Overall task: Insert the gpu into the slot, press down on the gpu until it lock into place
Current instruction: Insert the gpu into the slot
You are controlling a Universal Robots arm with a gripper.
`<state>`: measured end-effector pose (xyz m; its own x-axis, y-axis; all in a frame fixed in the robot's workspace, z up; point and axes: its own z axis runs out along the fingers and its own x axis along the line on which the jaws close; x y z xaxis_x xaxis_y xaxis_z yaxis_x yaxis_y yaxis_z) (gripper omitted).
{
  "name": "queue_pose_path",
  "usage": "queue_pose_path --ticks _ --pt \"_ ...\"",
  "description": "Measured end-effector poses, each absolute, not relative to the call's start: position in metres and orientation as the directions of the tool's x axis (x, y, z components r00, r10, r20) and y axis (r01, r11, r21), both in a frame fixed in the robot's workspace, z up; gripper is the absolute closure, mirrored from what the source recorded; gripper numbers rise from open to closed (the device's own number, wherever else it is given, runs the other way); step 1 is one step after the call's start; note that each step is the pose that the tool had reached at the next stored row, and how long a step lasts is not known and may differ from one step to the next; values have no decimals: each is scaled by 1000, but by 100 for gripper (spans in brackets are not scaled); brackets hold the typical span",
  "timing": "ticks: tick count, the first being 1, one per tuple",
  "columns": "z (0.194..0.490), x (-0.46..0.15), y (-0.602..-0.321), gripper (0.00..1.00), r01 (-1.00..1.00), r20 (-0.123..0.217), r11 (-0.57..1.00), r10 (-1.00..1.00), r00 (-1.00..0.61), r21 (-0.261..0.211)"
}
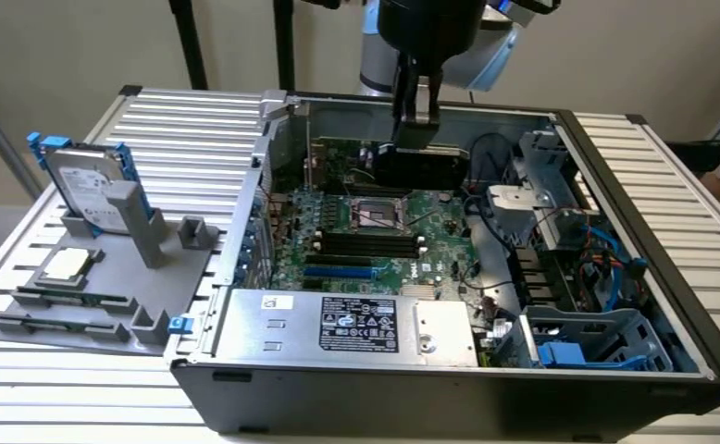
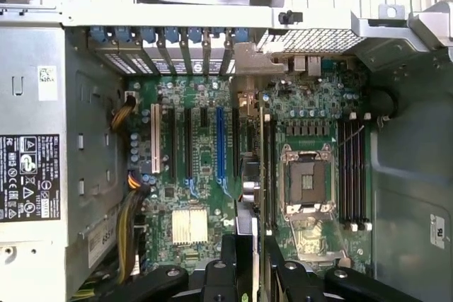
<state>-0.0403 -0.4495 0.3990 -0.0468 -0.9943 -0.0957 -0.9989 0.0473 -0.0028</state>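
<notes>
while the gripper (image 1: 415,141) pinched the gpu (image 1: 421,168) on edge above the motherboard (image 1: 444,242), the card hung clear of the blue slot (image 1: 339,273), unseated, near the processor socket (image 1: 378,215).

The ribbed bench (image 1: 150,120) is gleaming like bare brushed metal. The power-supply box (image 1: 274,324) is shining as dull silver sheet metal, and its printed label (image 1: 357,325) is catching a slight gloss. The gpu (image 1: 419,168) is showing matt black plastic. The slot (image 2: 220,143) is glowing in smooth bright-blue plastic, and the grey holder (image 1: 150,277) is looking like matt plastic.
</notes>
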Motion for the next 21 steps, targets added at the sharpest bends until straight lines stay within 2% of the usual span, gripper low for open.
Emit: queue_pose_path --ticks 10,17,21 --pt "388 -44 -449 74 -999 -95 40 -995 -41 10" --pt "385 -44 -450 74 -998 -93 35 -995 -40 51" --pt "382 -44 -450 74 -998 -93 34 -995 -40 56"
